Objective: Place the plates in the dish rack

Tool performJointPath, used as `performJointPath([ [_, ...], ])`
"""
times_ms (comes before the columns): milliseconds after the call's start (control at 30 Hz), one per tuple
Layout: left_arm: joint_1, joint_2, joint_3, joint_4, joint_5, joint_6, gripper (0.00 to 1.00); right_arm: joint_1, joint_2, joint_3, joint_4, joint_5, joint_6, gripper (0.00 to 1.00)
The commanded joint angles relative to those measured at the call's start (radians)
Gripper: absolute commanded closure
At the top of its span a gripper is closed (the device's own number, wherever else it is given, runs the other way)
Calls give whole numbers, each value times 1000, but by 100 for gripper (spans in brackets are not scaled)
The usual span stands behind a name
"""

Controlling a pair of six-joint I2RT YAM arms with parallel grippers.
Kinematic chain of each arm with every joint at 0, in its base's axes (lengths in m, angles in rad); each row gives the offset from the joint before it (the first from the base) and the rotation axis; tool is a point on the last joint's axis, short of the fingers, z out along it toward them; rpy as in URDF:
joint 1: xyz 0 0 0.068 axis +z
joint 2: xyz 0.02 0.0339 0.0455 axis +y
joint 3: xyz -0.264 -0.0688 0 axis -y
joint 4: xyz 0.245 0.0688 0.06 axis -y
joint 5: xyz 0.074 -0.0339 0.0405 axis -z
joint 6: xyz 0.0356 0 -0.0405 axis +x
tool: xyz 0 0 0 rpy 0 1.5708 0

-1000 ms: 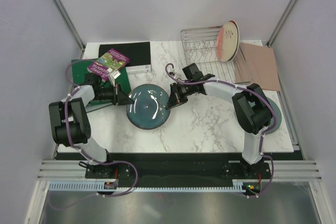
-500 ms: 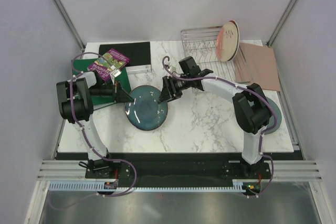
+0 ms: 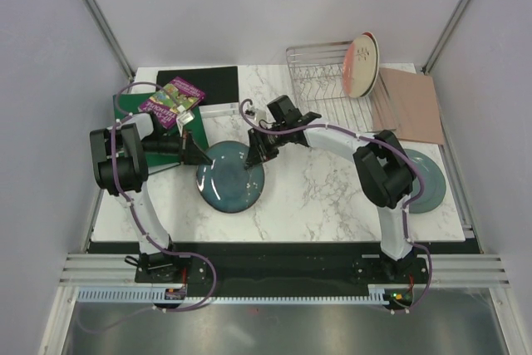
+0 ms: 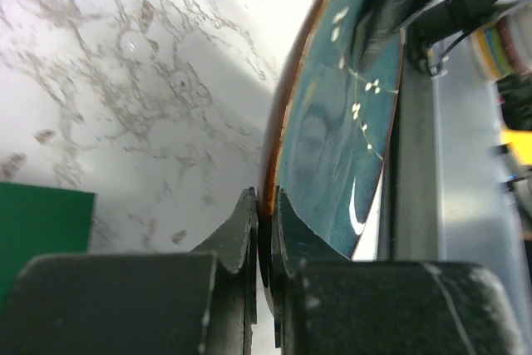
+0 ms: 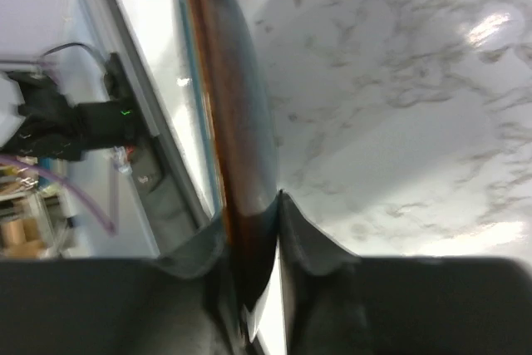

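Note:
A speckled dark teal-blue plate (image 3: pixel 230 176) is held above the marble table between both grippers. My left gripper (image 3: pixel 196 154) is shut on its left rim, seen edge-on in the left wrist view (image 4: pixel 332 147). My right gripper (image 3: pixel 256 150) is closing on its upper right rim, which shows in the right wrist view (image 5: pixel 237 147). The silver wire dish rack (image 3: pixel 320 81) stands at the back right with a cream-and-pink plate (image 3: pixel 359 64) upright in it. A grey-green plate (image 3: pixel 428 182) lies flat at the table's right edge. The red plate's edge shows behind the cream-and-pink plate.
A green binder (image 3: pixel 133 118) with a purple booklet (image 3: pixel 171 100) on it lies at the back left, beside a black mat (image 3: pixel 204 85). A brown board (image 3: pixel 411 104) lies right of the rack. Walls close in both sides.
Both grippers have carried the teal plate a little left. The right arm has stretched further left, uncovering the grey-green plate. The left arm's elbow rose between the first two frames.

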Motion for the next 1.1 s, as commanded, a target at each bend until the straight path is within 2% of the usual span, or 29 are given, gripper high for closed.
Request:
performJointPath([
  [0,-10,-64,43,-263,141,2,98,28,-22,53,-59,13,-97,86],
  [33,-10,-65,52,-263,141,-3,98,26,-37,55,-69,19,-111,98],
  [100,-10,-73,61,-261,138,-8,98,23,-57,56,-84,36,-145,100],
  [200,-10,-104,78,-229,112,-47,83,2,-108,89,-124,44,-194,100],
  [233,-10,-119,75,-208,88,-66,63,-23,-120,101,-141,53,-211,100],
  [300,-10,-194,61,-88,57,-171,49,-58,-143,168,-205,63,-254,100],
  [333,-13,-220,46,-36,28,-251,37,-99,-145,209,-243,67,-296,100],
  [400,-14,-301,40,86,-4,-316,25,-143,-137,346,-357,85,-355,100],
  [433,-19,-330,44,120,-33,-375,0,-179,-125,395,-397,97,-404,100],
  [500,-45,-380,58,232,-58,-443,0,-215,-99,533,-484,117,-433,100],
  [533,-74,-428,66,277,-107,-537,0,-253,-93,573,-500,129,-436,100],
  [600,-119,-481,66,375,-200,-621,0,-293,-74,682,-503,148,-420,100],
  [633,-177,-534,42,514,-363,-729,0,-322,-68,720,-501,213,-416,100],
  [700,-241,-587,6,629,-539,-812,0,-356,-60,805,-469,293,-407,100],
  [733,-272,-619,-23,730,-661,-901,0,-364,-68,807,-440,394,-404,100],
  [767,-280,-630,-37,769,-708,-955,0,-368,-82,796,-358,474,-397,100],
  [833,-301,-631,-48,815,-779,-1073,0,-371,-146,683,-237,600,-401,100],
  [867,-306,-622,-45,817,-787,-1106,0,-373,-166,638,-111,739,-401,100],
  [933,-307,-624,-64,834,-801,-1174,0,-370,-192,564,-17,866,-403,100],
  [967,-309,-634,-77,852,-805,-1179,0,-368,-188,564,32,981,-401,100],
  [1067,-330,-645,-111,862,-896,-1183,0,-368,-139,618,69,1163,-406,100],
])
